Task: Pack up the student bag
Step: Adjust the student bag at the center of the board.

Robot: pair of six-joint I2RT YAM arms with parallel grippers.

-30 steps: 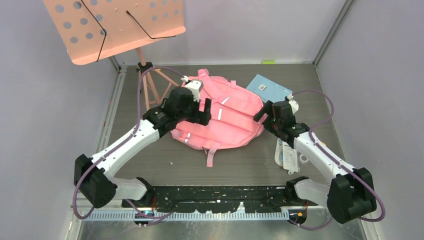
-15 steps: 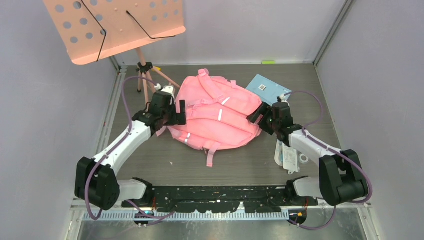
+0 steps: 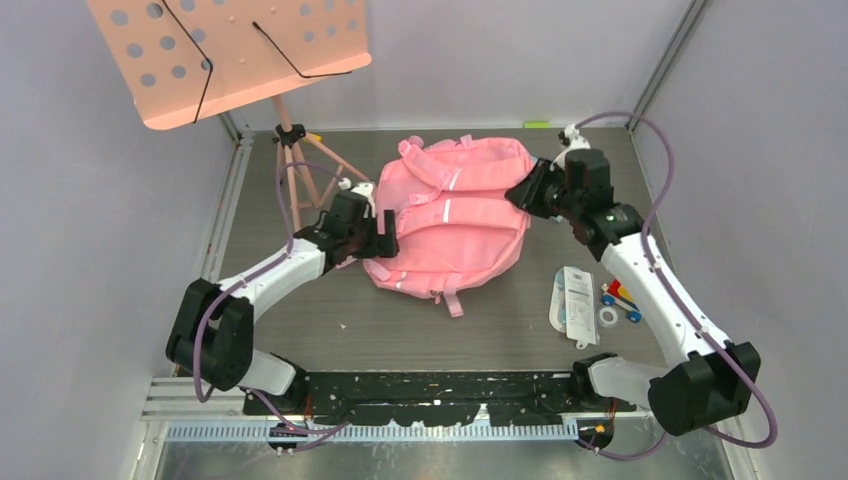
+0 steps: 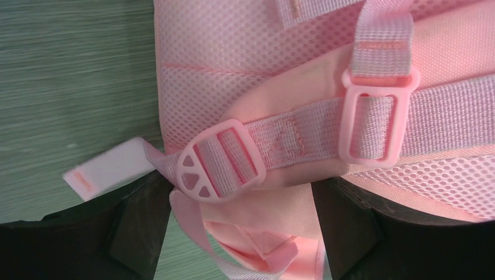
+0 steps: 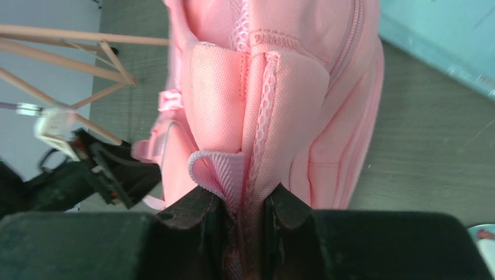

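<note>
Fabric of the student bag (image 3: 455,220) is judged floppy, best taken by seams; one is pinched by the right end effector (image 5: 239,211); the left end effector (image 4: 242,224) is spread.

The large soft pink fabric backpack (image 3: 455,225) is mid-desk (image 3: 500,330) with its right end lifted, strap side up. It shows a mesh back panel and two webbing shoulder straps with pale reflective strips and pink plastic buckles. A fold of fabric at its far right edge is pinched in the right pincer (image 3: 522,192). Loose strap ends trail off its near edge.
</note>
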